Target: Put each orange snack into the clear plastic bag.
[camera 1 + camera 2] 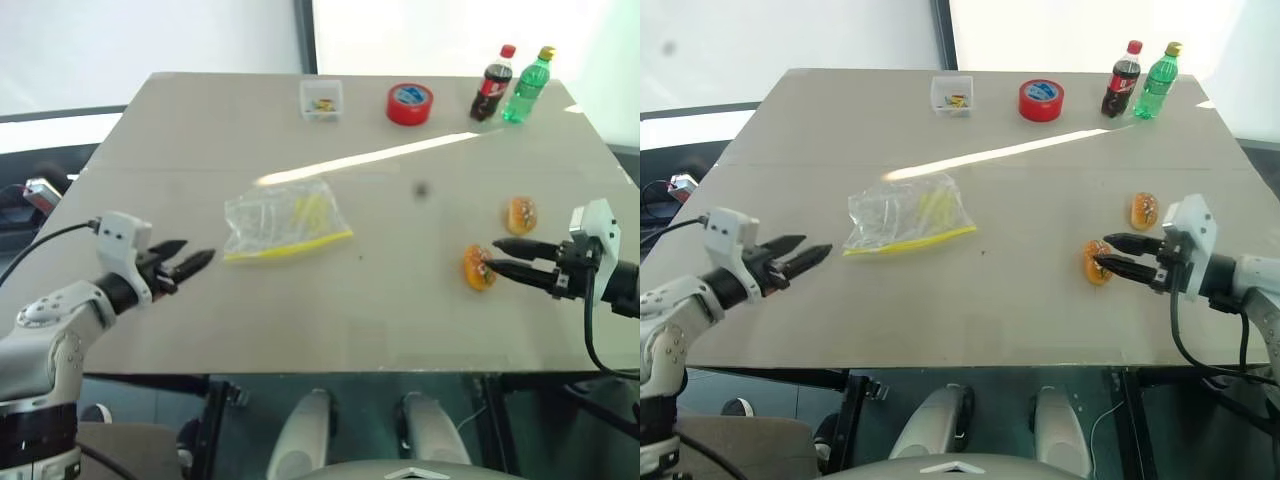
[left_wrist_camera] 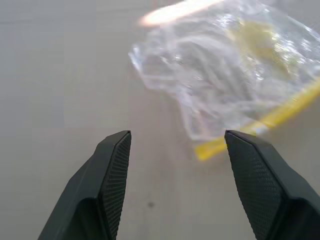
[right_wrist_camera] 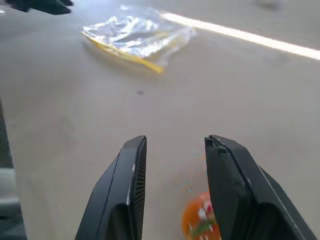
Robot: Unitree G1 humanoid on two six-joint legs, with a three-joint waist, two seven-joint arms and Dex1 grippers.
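Grey table (image 1: 300, 320) fills my view; I see the clear bag (image 1: 285, 227) lying flat left of centre, its yellow strip along the near edge, long axis running left to right and rising slightly rightward. Two orange snacks (image 1: 478, 268) (image 1: 520, 214) sit apart on the right. My left gripper (image 1: 196, 262) hovers spread wide just left of the bag; my right gripper (image 1: 497, 255) is parted, holding nothing, tips over the nearer snack. Along the far edge stand a small box (image 1: 321, 100), red tape (image 1: 409, 104) and two bottles (image 1: 510, 85); nothing lies between snacks and bag

A beige table (image 1: 200, 120) stands before bright white windows, a light streak (image 1: 380, 155) crossing its top.
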